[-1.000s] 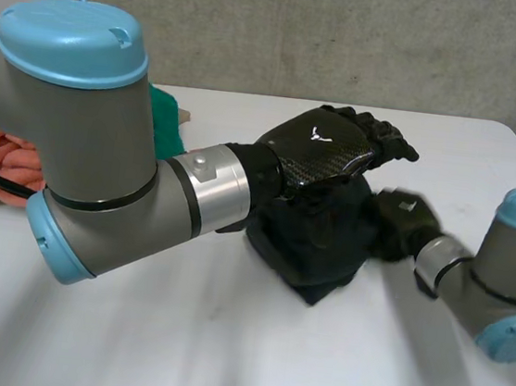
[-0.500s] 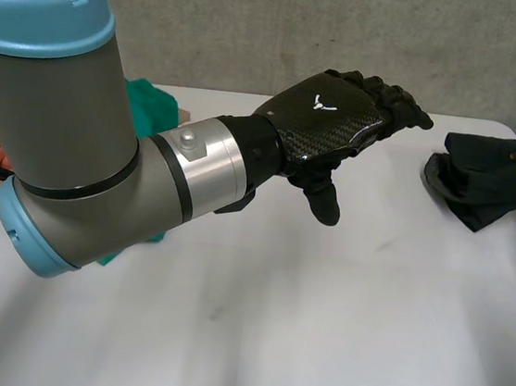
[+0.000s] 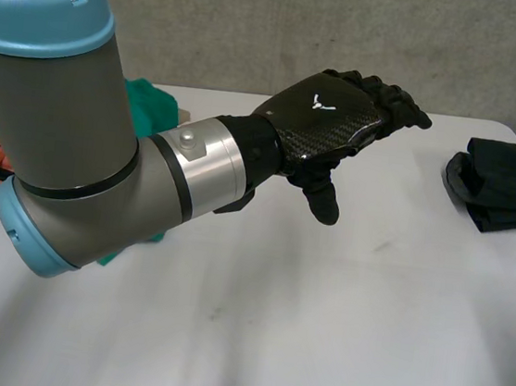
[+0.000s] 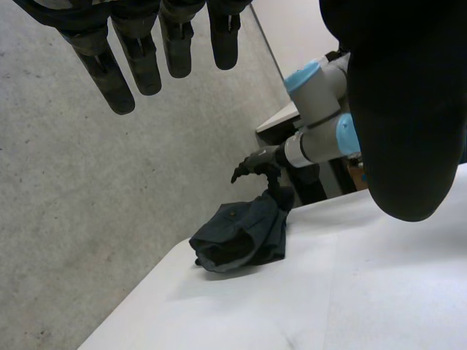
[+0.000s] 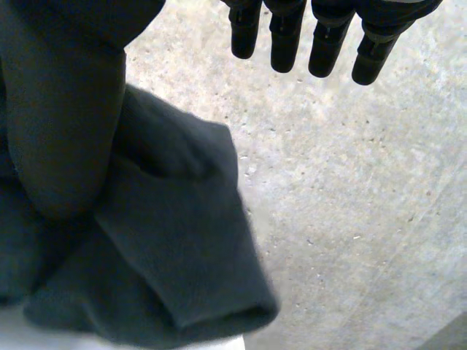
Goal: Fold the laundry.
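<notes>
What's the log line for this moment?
left hand: open, above table | right hand: open, beside garment | garment: folded, at table edge

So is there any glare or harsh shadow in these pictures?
Head view: even light, just a mild sheen on the left hand. Left wrist view: the dark garment throws a faint shadow on the table. Right wrist view: no glare.
</notes>
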Motion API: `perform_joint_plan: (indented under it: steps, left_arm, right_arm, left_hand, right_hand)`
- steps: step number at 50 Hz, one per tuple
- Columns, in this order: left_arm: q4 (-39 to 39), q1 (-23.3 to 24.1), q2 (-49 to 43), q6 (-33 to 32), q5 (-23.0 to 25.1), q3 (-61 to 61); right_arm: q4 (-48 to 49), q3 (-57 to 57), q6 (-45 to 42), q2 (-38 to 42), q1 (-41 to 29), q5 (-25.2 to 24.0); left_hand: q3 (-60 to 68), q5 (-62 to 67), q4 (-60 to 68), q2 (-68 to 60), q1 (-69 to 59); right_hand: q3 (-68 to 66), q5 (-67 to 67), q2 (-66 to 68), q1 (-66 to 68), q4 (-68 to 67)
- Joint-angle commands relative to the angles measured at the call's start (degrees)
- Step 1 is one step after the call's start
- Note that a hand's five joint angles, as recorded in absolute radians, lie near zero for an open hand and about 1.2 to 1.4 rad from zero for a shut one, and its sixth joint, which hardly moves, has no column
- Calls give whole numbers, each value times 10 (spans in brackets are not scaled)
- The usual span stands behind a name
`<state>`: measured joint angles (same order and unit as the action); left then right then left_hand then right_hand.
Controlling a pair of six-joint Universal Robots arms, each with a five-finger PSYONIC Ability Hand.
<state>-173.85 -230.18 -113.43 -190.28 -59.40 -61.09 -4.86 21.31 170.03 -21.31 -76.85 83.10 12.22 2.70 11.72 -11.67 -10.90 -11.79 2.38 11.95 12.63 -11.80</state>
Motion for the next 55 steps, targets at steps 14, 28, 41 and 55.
perform_joint_plan:
  steps: [14, 28, 41, 55]
  left_arm:
    - [-51, -37, 52, -4, -147, 11]
    - [-90, -246, -68, -242, -266, 16]
    - [-149, -295, -302, -360, -143, 121]
    - [-300, -169, -28, -104, -220, 25]
  right_arm:
    - [304, 455, -210, -374, -75, -70]
    - [161, 682, -253, -508, -198, -210]
    - [135, 754, -330, -506, -204, -207]
    - [135, 762, -325, -518, -202, -192]
  left_hand:
    - [-3, -8, 2, -2, -10]
    - [2, -3, 7, -7, -15]
    - [513, 509, 518, -519, -527]
    - [678, 673, 683, -683, -691]
  right_hand:
    - [18, -24, -19, -26, 18]
    - [18, -24, -19, -26, 18]
    - [18, -24, -19, -26, 18]
    - [18, -24, -19, -26, 18]
